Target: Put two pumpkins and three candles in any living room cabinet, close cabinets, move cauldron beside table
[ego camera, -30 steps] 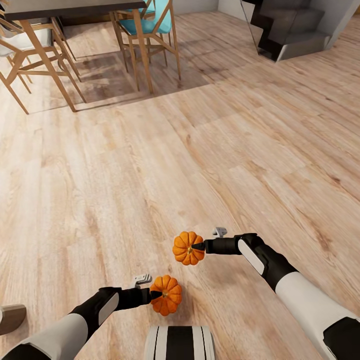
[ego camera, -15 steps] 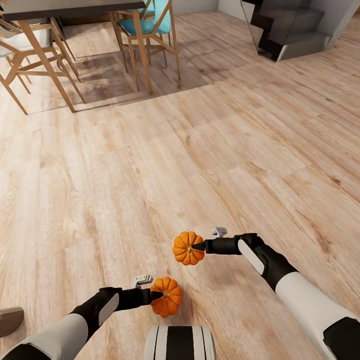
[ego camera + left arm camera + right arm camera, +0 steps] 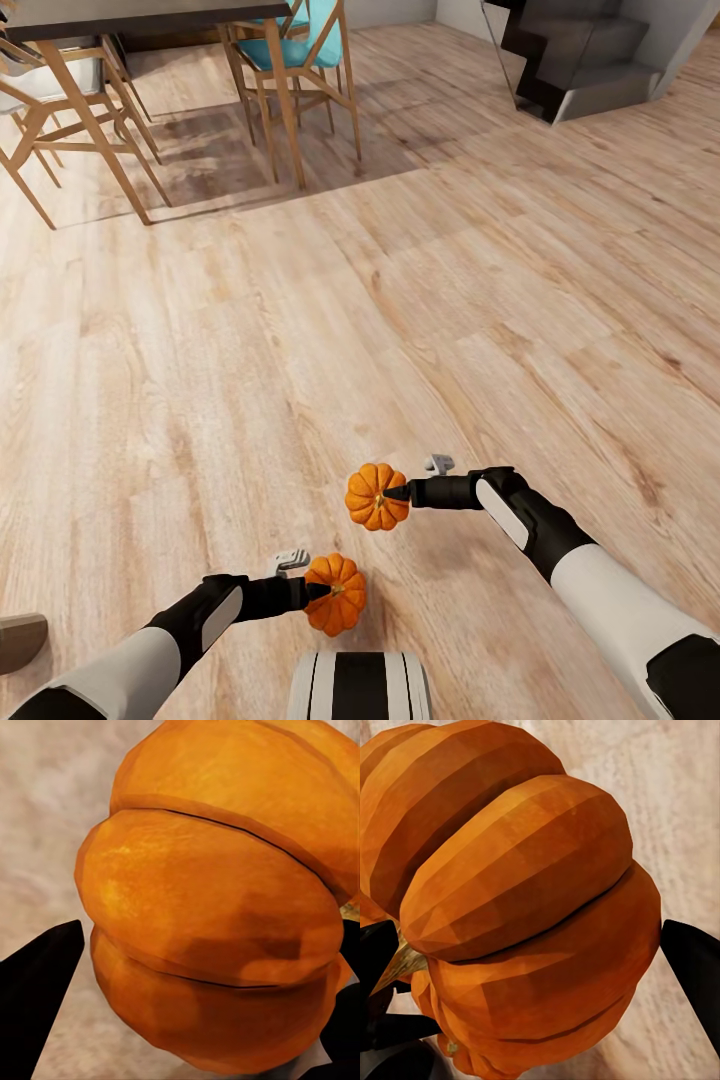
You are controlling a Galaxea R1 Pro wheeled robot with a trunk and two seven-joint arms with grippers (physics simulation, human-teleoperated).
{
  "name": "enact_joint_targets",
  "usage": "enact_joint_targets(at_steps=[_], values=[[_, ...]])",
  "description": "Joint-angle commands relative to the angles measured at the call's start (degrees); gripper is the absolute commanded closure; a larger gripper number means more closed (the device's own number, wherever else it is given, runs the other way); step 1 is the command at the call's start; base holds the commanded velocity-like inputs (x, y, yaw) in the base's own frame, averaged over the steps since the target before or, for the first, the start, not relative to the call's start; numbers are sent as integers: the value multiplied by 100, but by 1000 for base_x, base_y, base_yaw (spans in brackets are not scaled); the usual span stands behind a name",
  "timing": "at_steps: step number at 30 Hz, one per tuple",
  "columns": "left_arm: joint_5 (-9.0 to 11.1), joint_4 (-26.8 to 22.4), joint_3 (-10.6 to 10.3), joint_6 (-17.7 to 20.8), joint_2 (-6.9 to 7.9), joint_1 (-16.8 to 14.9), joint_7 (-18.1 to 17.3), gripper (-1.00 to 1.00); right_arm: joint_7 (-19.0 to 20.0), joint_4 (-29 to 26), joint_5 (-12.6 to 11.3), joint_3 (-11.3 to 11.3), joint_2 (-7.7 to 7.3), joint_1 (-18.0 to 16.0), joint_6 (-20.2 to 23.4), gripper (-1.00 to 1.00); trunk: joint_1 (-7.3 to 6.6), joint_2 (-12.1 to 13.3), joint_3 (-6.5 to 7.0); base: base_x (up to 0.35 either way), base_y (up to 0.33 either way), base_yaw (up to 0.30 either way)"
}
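Observation:
Two bright orange ribbed pumpkins hang above the wooden floor in front of me. My left gripper [image 3: 322, 592] is shut on the nearer pumpkin [image 3: 338, 596], whose ribs crowd the left wrist view [image 3: 217, 907] between dark fingertips [image 3: 41, 975]. Farther forward and to the right, my right gripper [image 3: 396, 493] is shut on the other pumpkin [image 3: 374, 497]. That pumpkin [image 3: 525, 907] looms large in the right wrist view, with a black fingertip [image 3: 694, 967] at its side. Candles, cabinet, cauldron and the low table are out of view.
A dining table with wooden chairs [image 3: 90, 110] and a teal-seated chair [image 3: 295, 60] stands at the far left. Dark stair steps [image 3: 580, 60] rise at the far right. Open wood floor [image 3: 400, 300] lies between. A brown object [image 3: 20, 640] pokes in at the lower left edge.
The left arm with its pumpkin has drifted slightly right and down in the picture. The right arm and the surroundings look unchanged.

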Motion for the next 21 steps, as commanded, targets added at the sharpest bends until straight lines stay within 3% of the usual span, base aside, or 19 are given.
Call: enact_joint_targets(at_steps=[1, 17, 21], values=[[-63, 0, -24, 5, 4, 2, 328, 100, 4, -4, -23, 16, -5, -4, 17, 100, 0, -1, -4, 0, 0, 0], [-63, -9, -22, 11, 4, 2, 319, 100, 4, -1, -19, 14, -5, -8, 26, 100, 0, -1, -4, 0, 0, 0], [-57, -9, -18, 13, 4, 2, 312, 100, -4, 3, -15, 15, -5, -8, 25, 100, -10, 4, 85, 0, 0, 0]])
